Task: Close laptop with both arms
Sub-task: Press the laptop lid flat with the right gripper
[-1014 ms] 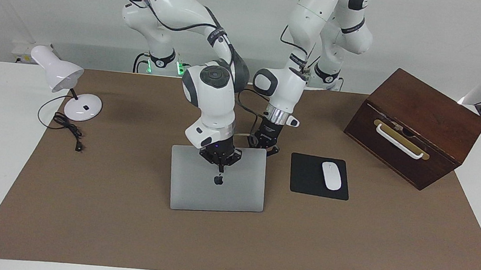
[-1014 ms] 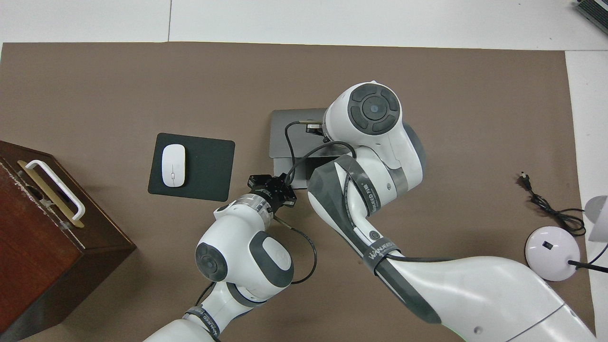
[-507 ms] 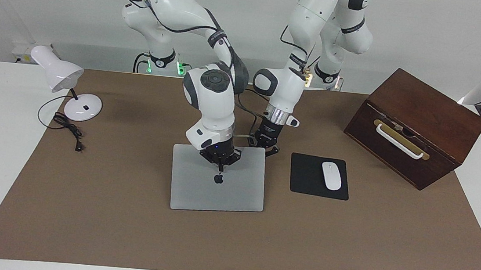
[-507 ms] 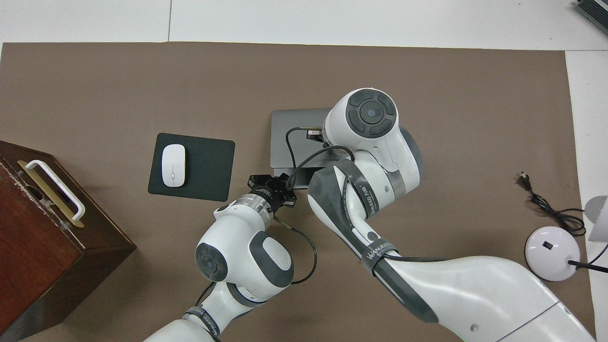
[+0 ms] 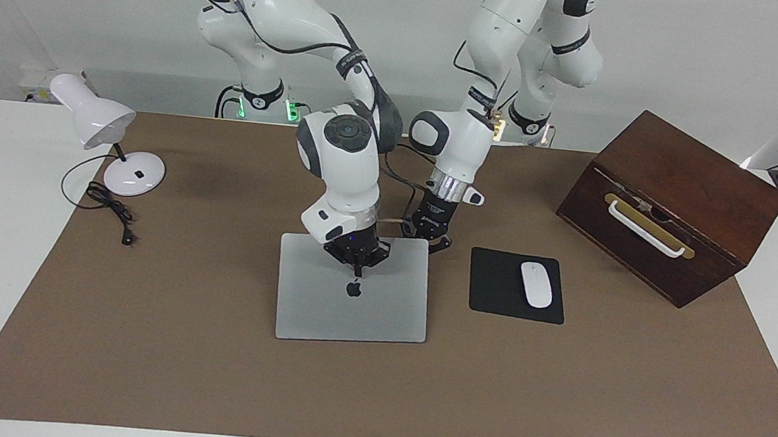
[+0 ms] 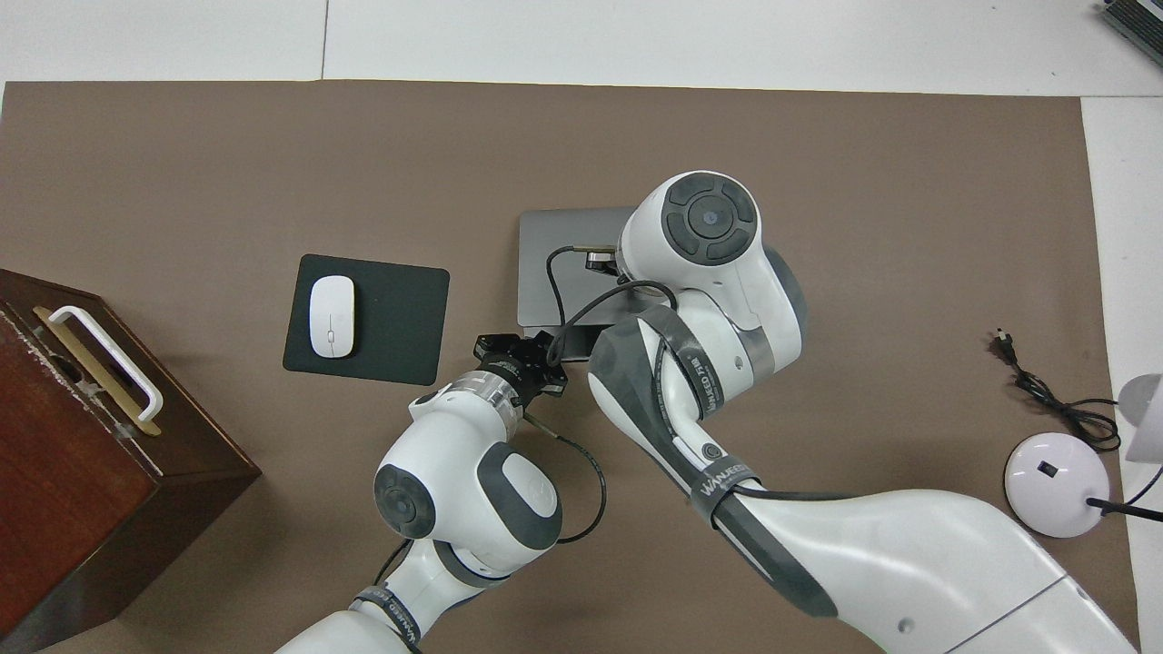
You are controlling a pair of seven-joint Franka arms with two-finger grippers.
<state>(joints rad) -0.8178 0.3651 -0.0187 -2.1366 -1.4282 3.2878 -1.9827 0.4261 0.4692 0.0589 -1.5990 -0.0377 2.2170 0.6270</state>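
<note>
The silver-grey laptop [image 5: 352, 308] lies on the brown mat with its lid still partly open and the dark apple logo facing up. My right gripper [image 5: 357, 270] points straight down, shut, fingertips resting on the lid just nearer the robots than the logo. My left gripper [image 5: 431, 242] is shut and sits low at the laptop's robot-side corner, toward the mouse pad. In the overhead view the right arm's wrist covers much of the laptop [image 6: 563, 263] and hides the right gripper. The left gripper [image 6: 536, 352] shows at the laptop's near edge.
A black mouse pad [image 5: 497, 286] with a white mouse [image 5: 536, 285] lies beside the laptop toward the left arm's end. A wooden box [image 5: 669, 203] with a white handle stands past it. A white desk lamp [image 5: 111, 142] and its cord [image 5: 111, 210] sit at the right arm's end.
The lid has dropped a bit but is still partly open. The right gripper followed it down and slightly toward the robots. The left gripper barely moved.
</note>
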